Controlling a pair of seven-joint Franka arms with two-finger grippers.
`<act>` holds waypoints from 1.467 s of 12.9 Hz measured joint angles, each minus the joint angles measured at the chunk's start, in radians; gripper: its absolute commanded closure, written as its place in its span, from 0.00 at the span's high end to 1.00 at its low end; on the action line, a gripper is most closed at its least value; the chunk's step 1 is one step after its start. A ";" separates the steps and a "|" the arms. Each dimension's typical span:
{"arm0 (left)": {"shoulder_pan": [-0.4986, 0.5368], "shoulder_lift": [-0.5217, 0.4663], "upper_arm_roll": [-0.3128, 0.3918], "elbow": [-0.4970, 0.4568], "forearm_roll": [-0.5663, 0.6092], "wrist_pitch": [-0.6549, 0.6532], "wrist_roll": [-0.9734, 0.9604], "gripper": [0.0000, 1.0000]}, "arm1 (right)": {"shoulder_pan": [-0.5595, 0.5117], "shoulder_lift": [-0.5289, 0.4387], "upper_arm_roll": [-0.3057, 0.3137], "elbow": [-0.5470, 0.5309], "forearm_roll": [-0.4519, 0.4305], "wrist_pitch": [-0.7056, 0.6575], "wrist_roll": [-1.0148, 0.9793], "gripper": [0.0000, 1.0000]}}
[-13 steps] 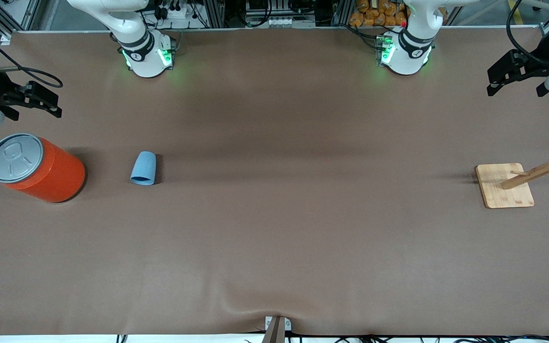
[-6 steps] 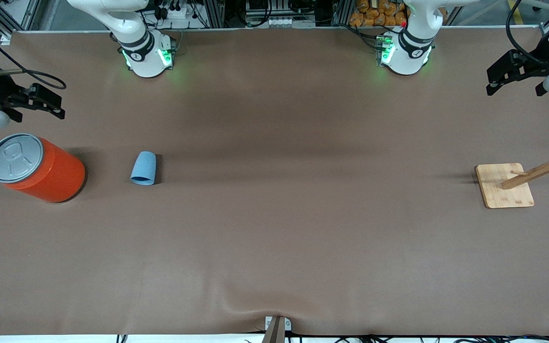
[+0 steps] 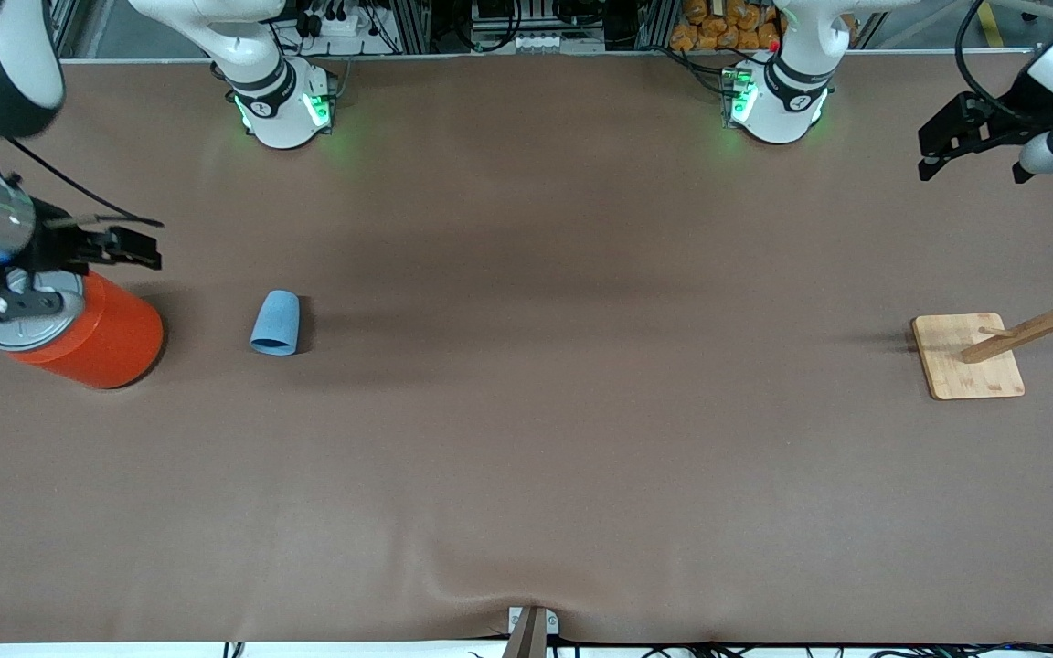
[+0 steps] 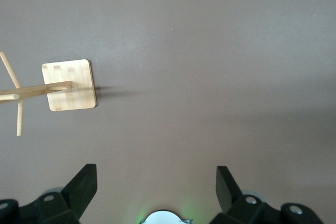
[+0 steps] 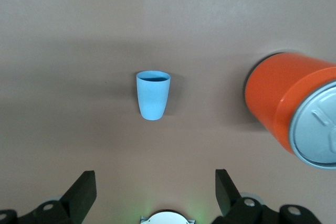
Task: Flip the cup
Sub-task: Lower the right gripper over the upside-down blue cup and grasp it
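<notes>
Right pincer (image 3: 138, 247) newly over can (image 3: 111, 343), seemingly beside cup (image 3: 276, 323).

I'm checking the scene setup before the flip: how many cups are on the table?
1. The cup lies on the table beside the orange can, toward the right arm's end. None seem hidden.

Cup (image 3: 276, 323) light blue, inside darker. Can (image 3: 106, 338) orange, lid grey. Surface (image 3: 526, 439) plain brown. Wooden rack (image 3: 970, 355) pale, light grain.
</notes>
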 measured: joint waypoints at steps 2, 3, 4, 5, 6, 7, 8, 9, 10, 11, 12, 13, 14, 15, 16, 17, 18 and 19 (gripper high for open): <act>0.000 -0.001 -0.004 0.000 0.000 0.000 -0.007 1.00 | 0.001 0.034 0.005 -0.040 0.003 0.039 0.006 1.00; 0.000 -0.001 -0.004 0.000 0.000 0.000 -0.008 1.00 | 0.001 0.037 0.006 -0.092 0.005 0.097 0.009 1.00; 0.000 -0.001 -0.004 0.001 -0.001 0.000 -0.008 1.00 | 0.001 0.037 0.006 -0.154 0.006 0.166 0.011 1.00; 0.000 -0.001 -0.004 0.002 -0.003 0.000 -0.008 1.00 | 0.001 0.035 0.007 -0.218 0.007 0.232 0.012 1.00; 0.000 -0.001 -0.005 0.002 -0.005 0.000 -0.008 1.00 | 0.001 0.033 0.008 -0.282 0.013 0.296 0.013 1.00; 0.000 -0.001 -0.005 0.003 -0.006 0.000 -0.008 1.00 | 0.001 0.030 0.008 -0.343 0.022 0.359 0.015 1.00; 0.000 -0.001 -0.005 0.003 -0.006 0.000 -0.008 1.00 | 0.001 0.028 0.008 -0.405 0.027 0.428 0.017 1.00; 0.000 -0.001 -0.005 0.003 -0.006 0.000 -0.008 1.00 | 0.001 0.026 0.009 -0.467 0.029 0.501 0.017 1.00; 0.000 -0.001 -0.005 0.004 -0.006 0.000 -0.008 1.00 | 0.003 0.025 0.010 -0.524 0.030 0.571 0.017 1.00; 0.000 -0.001 -0.005 0.004 -0.007 0.000 -0.008 1.00 | 0.010 0.024 0.012 -0.574 0.031 0.634 0.017 1.00; 0.000 -0.001 -0.005 0.004 -0.007 0.000 -0.008 1.00 | 0.024 0.024 0.016 -0.614 0.032 0.692 0.017 1.00; 0.000 -0.001 -0.005 0.004 -0.007 0.000 -0.008 1.00 | 0.040 0.024 0.017 -0.646 0.033 0.744 0.019 1.00; 0.000 -0.001 -0.005 0.004 -0.007 0.000 -0.008 1.00 | 0.055 0.024 0.018 -0.673 0.035 0.792 0.021 1.00; 0.000 -0.001 -0.005 0.004 -0.007 0.000 -0.008 1.00 | 0.065 0.025 0.018 -0.693 0.036 0.824 0.021 1.00; 0.000 0.000 -0.005 0.004 -0.008 0.000 -0.008 1.00 | 0.069 0.027 0.018 -0.705 0.036 0.839 0.021 1.00; -0.001 0.001 -0.006 0.004 -0.008 0.000 -0.008 1.00 | 0.068 0.029 0.016 -0.711 0.036 0.846 0.021 1.00; -0.001 0.002 -0.007 0.004 -0.008 0.001 -0.008 1.00 | 0.067 0.033 0.014 -0.714 0.036 0.853 0.021 1.00; -0.002 0.004 -0.008 0.004 -0.008 0.001 -0.008 1.00 | 0.065 0.040 0.013 -0.719 0.036 0.867 0.021 1.00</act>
